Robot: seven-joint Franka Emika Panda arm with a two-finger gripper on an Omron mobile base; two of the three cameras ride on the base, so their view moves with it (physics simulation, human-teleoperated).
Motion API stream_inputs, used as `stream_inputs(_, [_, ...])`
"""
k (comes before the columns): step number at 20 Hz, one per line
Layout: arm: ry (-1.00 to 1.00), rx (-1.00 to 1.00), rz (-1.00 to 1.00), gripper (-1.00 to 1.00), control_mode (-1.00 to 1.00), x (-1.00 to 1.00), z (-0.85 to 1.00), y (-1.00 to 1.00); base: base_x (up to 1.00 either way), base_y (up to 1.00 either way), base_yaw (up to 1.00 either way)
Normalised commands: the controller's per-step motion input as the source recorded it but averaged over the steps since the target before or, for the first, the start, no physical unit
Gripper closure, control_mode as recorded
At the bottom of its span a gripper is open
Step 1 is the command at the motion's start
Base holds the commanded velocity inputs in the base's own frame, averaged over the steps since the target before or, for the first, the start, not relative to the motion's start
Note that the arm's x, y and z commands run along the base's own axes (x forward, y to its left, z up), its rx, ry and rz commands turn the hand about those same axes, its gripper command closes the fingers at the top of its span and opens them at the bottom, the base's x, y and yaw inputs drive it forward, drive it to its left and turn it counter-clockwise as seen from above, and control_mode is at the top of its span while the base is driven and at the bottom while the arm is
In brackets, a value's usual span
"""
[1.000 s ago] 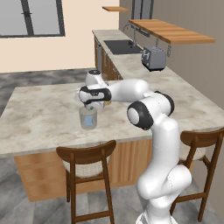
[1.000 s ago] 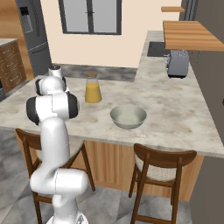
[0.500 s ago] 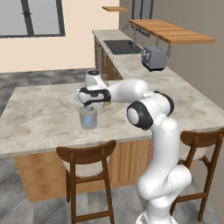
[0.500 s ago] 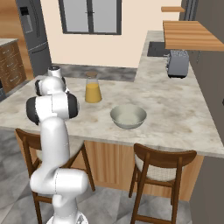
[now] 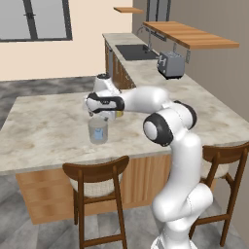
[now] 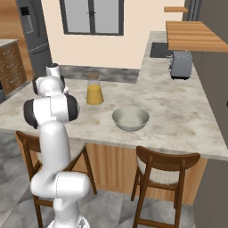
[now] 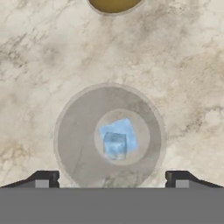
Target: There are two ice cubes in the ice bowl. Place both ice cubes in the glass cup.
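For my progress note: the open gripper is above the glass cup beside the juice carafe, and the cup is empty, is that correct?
Not quite: the glass cup is not empty. The hand view shows pale-blue ice cubes at its bottom. The rest stands: the gripper is open above the cup, beside the juice carafe.

Both base views look forward and down across the bench from behind, while the hand view stares straight down, close, into the glass cup on it.
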Motion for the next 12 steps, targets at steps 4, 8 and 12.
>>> stream_inputs(4, [0.0, 0.01, 0.02, -1.0, -1.0, -1.0, 0.44, -0.46, 0.0, 0.0, 0.0])
stream_inputs(8, [-0.03, 0.0, 0.11, -1.0, -1.0, -1.0, 0.07, -0.97, 0.0, 0.0, 0.0])
stream_inputs(12, [-0.06, 0.01, 0.14, -1.0, -1.0, -1.0, 0.0, -1.0, 0.0, 0.0, 0.0])
